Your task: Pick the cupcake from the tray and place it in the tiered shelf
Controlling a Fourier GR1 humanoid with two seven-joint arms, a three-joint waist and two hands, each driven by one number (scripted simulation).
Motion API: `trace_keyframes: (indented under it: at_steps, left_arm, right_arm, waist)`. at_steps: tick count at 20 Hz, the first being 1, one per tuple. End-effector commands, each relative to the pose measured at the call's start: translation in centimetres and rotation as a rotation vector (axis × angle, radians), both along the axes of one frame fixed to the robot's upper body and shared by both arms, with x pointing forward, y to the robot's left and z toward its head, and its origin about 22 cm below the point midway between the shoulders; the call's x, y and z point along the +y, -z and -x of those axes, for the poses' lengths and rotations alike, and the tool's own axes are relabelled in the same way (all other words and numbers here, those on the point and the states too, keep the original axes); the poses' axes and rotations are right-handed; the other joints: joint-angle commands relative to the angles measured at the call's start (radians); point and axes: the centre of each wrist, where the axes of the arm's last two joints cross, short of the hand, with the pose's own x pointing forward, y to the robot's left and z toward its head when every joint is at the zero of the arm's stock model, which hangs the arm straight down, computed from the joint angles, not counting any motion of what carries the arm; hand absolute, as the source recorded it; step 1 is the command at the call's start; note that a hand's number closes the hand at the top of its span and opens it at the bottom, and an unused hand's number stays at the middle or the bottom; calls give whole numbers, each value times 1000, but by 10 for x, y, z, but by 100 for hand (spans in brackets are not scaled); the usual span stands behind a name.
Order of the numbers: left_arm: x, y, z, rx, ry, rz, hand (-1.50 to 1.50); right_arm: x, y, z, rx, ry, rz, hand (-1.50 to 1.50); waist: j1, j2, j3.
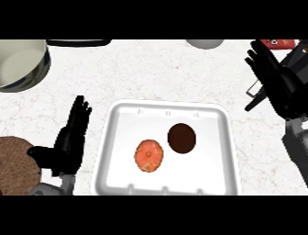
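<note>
Head view shows the right hand (278, 80) up at the far right, over the edge of the counter (150, 73). Its fingers are straight and spread, and it holds nothing. Just past it sits a dark frame, which may be the tiered shelf (305, 55), but only a bit of it shows.

Nearer and to the left lies the white tray (116, 151). Two things sit in it. The dark brown one looks like the cupcake (182, 137), and the orange round thing (150, 155) lies just beside it, nearer and to the left. They are close, but not touching.

The left hand (68, 142) rests just left of the tray, fingers straight and pointing away, holding nothing.

I think the picking step has not started yet. Next, the right hand needs to come back over the tray, go down on the cupcake, and close around it without bumping the orange thing.

A big pot (14, 64) stands at the far left.
</note>
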Motion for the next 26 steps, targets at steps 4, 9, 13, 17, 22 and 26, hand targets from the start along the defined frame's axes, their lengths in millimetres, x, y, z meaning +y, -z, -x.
trace_keyframes:
  at_steps: [4, 9, 13, 17, 22, 26]
  left_arm:
    - [76, 12, 0, 279, -40, -72, 0]
    - [74, 29, 5, 458, 4, -58, 0]
    - [84, 21, -2, 473, -11, -65, 0]
    - [79, 20, -4, 482, 2, -55, 0]
    - [92, 13, -5, 478, 15, -59, 0]
    - [89, 19, -2, 488, 0, -75, 0]
  right_arm:
    - [-40, -3, 8, -181, 23, 100, 150]
    - [-70, 50, 18, 95, 229, 408, 150]
    - [-71, 61, 28, 23, 106, 260, -150]
    - [-101, 49, 38, -21, -70, 292, -150]
    - [-67, 23, 49, 56, -246, 365, -150]
    - [-38, -25, 47, 112, -317, 480, -150]
  waist:
    - [-19, -14, -6]
    - [-16, -1, -7]
    - [-20, -13, -5]
    - [-20, -17, -6]
    - [-25, -21, -7]
    - [-23, -22, -8]
